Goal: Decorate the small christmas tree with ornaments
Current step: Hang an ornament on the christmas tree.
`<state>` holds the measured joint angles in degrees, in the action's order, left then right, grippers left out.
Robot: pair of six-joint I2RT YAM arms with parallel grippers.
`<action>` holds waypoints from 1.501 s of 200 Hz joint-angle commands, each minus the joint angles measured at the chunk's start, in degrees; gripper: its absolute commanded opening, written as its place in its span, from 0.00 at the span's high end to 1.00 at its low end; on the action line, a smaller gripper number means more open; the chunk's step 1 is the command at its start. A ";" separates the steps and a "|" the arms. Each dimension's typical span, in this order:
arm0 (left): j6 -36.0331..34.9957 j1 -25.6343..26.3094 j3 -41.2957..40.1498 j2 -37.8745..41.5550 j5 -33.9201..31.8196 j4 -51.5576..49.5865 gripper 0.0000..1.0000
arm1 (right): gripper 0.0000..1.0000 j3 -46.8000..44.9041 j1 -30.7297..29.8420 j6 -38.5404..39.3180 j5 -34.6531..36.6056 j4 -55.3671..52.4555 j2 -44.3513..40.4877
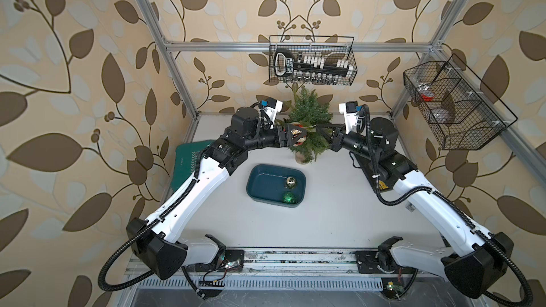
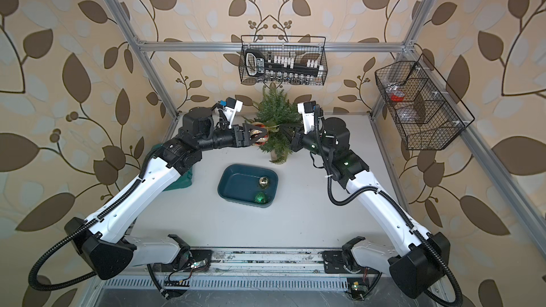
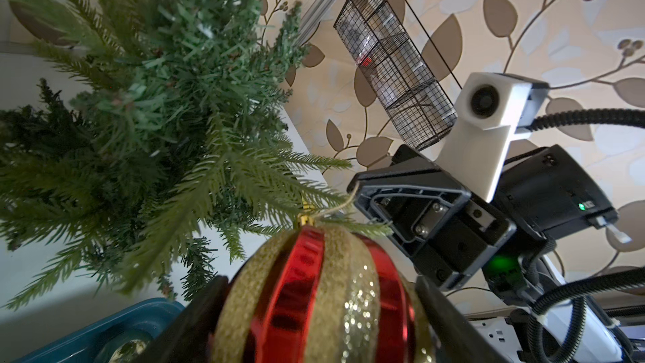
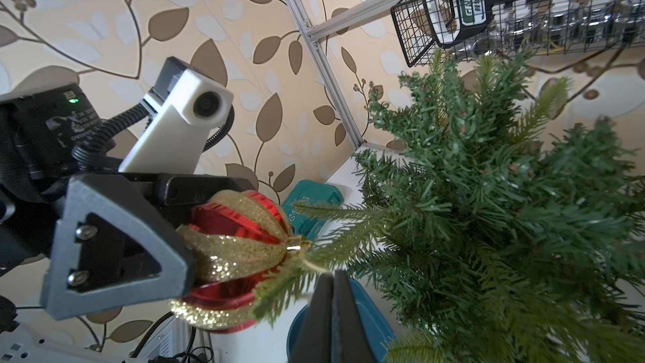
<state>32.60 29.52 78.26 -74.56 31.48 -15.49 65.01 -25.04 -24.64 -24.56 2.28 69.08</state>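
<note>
1. Left wrist: your half-spread left gripper [image 3: 314, 312] is clasping the striped bauble [image 3: 307, 274] beside the small christmas tree [image 3: 157, 99].
2. Your closed right gripper [image 3: 354, 191] is pinching its loop [image 3: 335, 208]; overpulling is risking snapping it.

Beige wallpaper [image 1: 88, 54] with brown leaves and berry sprigs on all three walls. Aluminium frame [image 1: 221, 45] up the corners and across the back. White table [image 1: 325, 217], evenly lit, soft shadows. Hung from back bar, wire basket [image 1: 310, 36] of tools; on right side, second basket [image 1: 469, 138], partitioned. Metal rail [image 1: 295, 256] and vent grille [image 1: 295, 283] at front edge.
</note>
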 commanded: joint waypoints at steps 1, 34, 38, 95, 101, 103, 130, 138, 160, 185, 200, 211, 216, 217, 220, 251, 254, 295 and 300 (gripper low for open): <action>1.02 -0.64 -0.97 2.62 -0.37 2.74 0.30 | 1.00 2.67 0.12 -0.71 -1.36 -0.53 1.18; 1.04 -0.70 -2.40 3.96 -0.99 3.01 0.23 | 1.00 2.65 0.12 -0.93 -2.24 -0.61 1.55; 1.10 -0.69 -2.52 4.06 -1.05 3.02 0.21 | 1.00 2.66 0.10 -1.00 -2.33 -0.57 1.58; 1.74 -0.81 -3.91 5.60 -1.67 3.57 0.06 | 1.00 2.37 0.16 -2.16 -4.58 0.04 1.76; 1.85 -0.78 -4.13 5.81 -1.69 3.66 0.07 | 1.00 2.32 0.08 -2.18 -4.67 0.09 1.73; 1.92 -0.80 -4.22 5.89 -1.69 3.70 0.07 | 1.00 2.38 0.08 -2.12 -4.70 0.09 1.69; 2.15 -0.80 -5.52 7.18 -2.46 3.64 0.07 | 1.00 2.14 0.08 -2.16 -4.86 -0.17 1.42; 2.14 -0.78 -5.87 7.54 -2.63 3.38 0.07 | 1.00 2.13 0.04 -2.16 -4.91 -0.26 1.37; 2.20 -0.90 -6.64 8.66 -3.16 2.66 0.07 | 1.00 2.13 0.03 -2.16 -5.57 -0.67 0.98; 1.76 -0.97 -7.99 10.73 -4.51 1.09 0.06 | 0.75 2.11 0.08 -1.96 -3.98 -2.28 -0.87; 1.26 -0.96 -9.09 12.14 -5.26 -0.74 0.06 | 0.64 2.16 0.05 -1.08 -2.26 -3.88 -2.33; 0.62 -0.97 -9.92 13.29 -6.17 -2.13 0.06 | 0.60 2.22 0.12 -0.36 -1.11 -5.26 -3.41; 0.40 -1.06 -10.48 13.87 -6.68 -2.79 0.06 | 0.58 2.22 0.15 -0.04 -0.67 -5.79 -3.93; 0.33 -1.05 -10.53 13.98 -6.73 -2.88 0.06 | 0.58 2.22 0.16 0.00 -0.58 -5.84 -3.98; 0.17 -1.08 -10.91 14.31 -7.04 -3.23 0.06 | 0.57 2.22 0.15 0.15 -0.32 -6.10 -4.22; -0.95 -1.06 -13.89 16.87 -9.05 -6.62 0.06 | 0.55 2.21 0.14 0.80 1.39 -8.98 -6.59; -0.99 -1.04 -14.18 17.01 -9.21 -7.02 0.06 | 0.54 2.18 0.10 0.75 1.58 -9.28 -6.90; -1.85 -1.04 -18.67 18.65 -11.55 -10.65 0.09 | 0.42 0.35 0.12 1.70 5.25 -13.80 -11.95; -1.90 -1.05 -19.38 18.67 -11.42 -10.73 0.10 | 0.41 0.10 0.14 1.77 5.62 -14.35 -12.70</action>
<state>32.77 29.15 61.19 -57.28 22.00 -24.01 65.87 -25.04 -23.97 -22.31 -8.16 59.70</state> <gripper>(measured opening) 0.909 0.576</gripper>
